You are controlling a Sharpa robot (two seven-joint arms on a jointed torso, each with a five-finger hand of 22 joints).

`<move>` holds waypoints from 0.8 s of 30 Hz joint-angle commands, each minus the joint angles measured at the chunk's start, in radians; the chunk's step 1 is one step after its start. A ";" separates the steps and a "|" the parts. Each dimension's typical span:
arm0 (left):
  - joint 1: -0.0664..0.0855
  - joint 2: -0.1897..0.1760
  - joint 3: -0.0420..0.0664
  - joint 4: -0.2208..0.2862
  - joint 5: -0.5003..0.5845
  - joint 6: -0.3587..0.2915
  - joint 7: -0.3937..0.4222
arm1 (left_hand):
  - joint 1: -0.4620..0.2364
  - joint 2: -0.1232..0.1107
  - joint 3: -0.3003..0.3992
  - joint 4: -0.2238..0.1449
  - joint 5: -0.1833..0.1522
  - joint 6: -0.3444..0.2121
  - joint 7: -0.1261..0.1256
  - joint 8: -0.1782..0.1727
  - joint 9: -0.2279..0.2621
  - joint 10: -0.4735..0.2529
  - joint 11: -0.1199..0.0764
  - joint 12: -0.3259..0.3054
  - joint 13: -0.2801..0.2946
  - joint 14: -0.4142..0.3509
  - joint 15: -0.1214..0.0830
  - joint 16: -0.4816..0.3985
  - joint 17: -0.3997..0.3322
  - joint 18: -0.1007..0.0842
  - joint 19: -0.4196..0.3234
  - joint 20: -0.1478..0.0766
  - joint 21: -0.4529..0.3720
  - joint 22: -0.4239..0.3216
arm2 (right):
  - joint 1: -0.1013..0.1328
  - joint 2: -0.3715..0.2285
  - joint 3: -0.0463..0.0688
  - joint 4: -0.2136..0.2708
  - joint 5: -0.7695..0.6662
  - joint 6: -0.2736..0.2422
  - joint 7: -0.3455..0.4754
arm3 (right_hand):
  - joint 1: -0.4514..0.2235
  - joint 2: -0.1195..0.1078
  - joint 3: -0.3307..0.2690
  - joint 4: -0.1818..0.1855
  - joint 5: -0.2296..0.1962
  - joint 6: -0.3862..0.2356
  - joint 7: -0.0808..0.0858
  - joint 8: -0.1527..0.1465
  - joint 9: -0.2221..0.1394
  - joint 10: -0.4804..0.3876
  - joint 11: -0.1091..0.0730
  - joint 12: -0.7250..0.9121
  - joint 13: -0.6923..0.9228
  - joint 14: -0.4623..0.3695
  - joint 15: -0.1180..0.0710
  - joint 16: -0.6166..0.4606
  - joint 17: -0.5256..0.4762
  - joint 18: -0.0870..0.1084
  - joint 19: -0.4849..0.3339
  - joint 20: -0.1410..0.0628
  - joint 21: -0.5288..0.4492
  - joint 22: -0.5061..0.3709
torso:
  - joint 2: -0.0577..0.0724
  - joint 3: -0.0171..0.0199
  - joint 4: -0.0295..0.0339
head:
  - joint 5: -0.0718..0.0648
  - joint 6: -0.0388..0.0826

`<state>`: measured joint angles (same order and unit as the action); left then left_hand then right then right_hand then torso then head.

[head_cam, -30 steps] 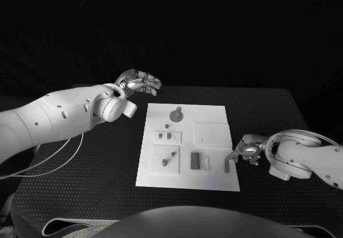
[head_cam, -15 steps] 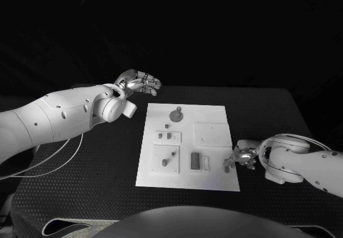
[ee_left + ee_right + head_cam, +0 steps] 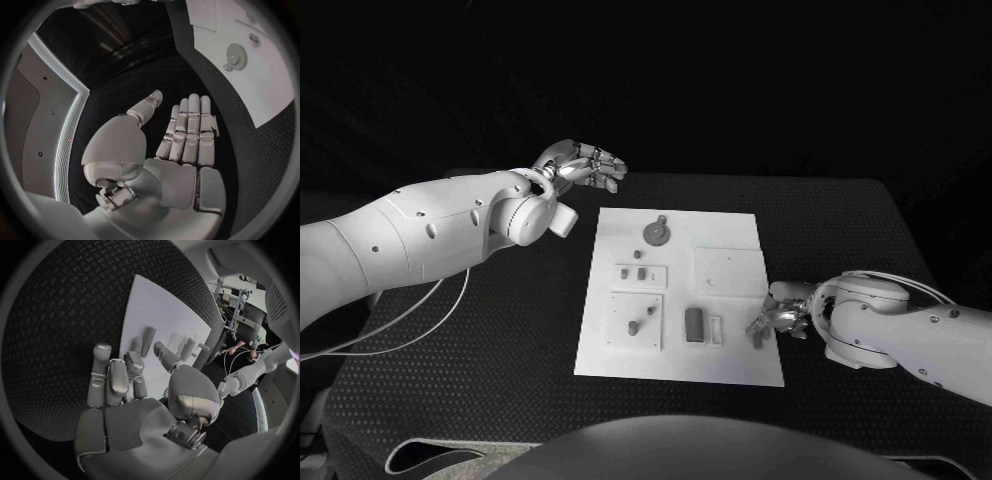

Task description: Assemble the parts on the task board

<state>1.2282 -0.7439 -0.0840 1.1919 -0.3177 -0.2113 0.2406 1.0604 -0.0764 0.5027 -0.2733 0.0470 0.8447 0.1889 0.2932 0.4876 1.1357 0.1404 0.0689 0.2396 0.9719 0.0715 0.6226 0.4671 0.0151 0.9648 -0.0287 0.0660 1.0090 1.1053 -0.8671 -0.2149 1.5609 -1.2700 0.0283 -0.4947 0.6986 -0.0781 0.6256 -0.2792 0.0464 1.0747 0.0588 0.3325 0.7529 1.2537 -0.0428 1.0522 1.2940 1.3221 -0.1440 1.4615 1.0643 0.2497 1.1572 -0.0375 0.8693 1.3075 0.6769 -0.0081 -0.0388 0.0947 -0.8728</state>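
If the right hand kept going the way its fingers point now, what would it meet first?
Probably the small grey bar lying at the task board's right edge: the right hand's fingertips sit just by it. Contact is unclear from these views.

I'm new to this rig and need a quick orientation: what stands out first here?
The white task board in the middle of the black table, dotted with small grey parts. The right hand reaches a grey bar at the board's right edge. The left hand hovers open beyond its far left corner.
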 commanded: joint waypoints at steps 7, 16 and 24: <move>0.001 0.000 0.001 0.002 0.006 0.010 0.009 | -0.011 0.002 -0.002 0.006 0.004 -0.006 -0.002 0.006 -0.002 -0.006 -0.002 0.000 -0.002 0.007 0.002 -0.005 0.002 0.000 -0.004 0.003 0.002 -0.001 | -0.020 0.017 -0.012 -0.003 -0.053 0.030 -0.012 | 0.182 0.034 -0.012 -0.015 0.004 -0.031 0.014 -0.030 0.009 -0.025 0.006 -0.023 -0.014 -0.020 0.007 -0.010 -0.009 0.012 -0.026 0.005 0.009 0.021 | -0.001 0.0010 -0.0002 | 0.004 0.000; 0.001 -0.001 0.001 0.003 0.006 0.009 0.009 | -0.011 0.002 -0.002 0.006 0.004 -0.007 -0.002 0.006 -0.002 -0.006 -0.002 0.000 -0.002 0.007 0.002 -0.005 0.002 0.000 -0.004 0.003 0.002 -0.002 | -0.024 0.023 -0.012 0.005 -0.039 0.020 -0.010 | 0.261 0.048 -0.032 -0.015 0.004 -0.051 0.025 -0.067 -0.016 -0.030 0.016 -0.024 -0.016 -0.027 0.016 -0.011 -0.013 0.012 -0.037 0.012 0.013 0.021 | 0.000 0.0006 0.0001 | 0.004 0.000; 0.001 0.000 0.001 0.002 0.006 0.009 0.009 | -0.011 0.002 -0.002 0.006 0.004 -0.007 -0.002 0.006 -0.002 -0.006 -0.002 0.000 -0.002 0.007 0.002 -0.006 0.003 0.000 -0.004 0.003 0.003 -0.002 | -0.024 0.017 -0.011 0.017 0.084 -0.089 0.006 | 0.250 0.073 -0.049 -0.014 0.004 -0.049 0.029 -0.081 -0.032 -0.022 0.020 -0.015 -0.013 -0.022 0.021 -0.008 -0.006 0.012 -0.037 0.016 0.016 0.020 | 0.000 0.0008 0.0014 | 0.006 0.000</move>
<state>1.2283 -0.7458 -0.0840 1.1921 -0.3173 -0.2113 0.2404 1.0605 -0.0763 0.5027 -0.2734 0.0470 0.8447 0.1889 0.2932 0.4868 1.1357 0.1404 0.0688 0.2388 0.9718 0.0714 0.6226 0.4686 0.0151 0.9648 -0.0286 0.0660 1.0083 1.0978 -0.8553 -0.2155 1.5744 -1.2764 -0.0141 -0.4964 0.9248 -0.0424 0.5829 -0.2952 0.0483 1.0635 0.0517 0.3576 0.7230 1.2259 -0.0245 1.0321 1.2795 1.2971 -0.1265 1.4539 1.0565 0.2495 1.1231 -0.0246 0.8791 1.3079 0.6764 -0.0078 -0.0383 0.0984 -0.8728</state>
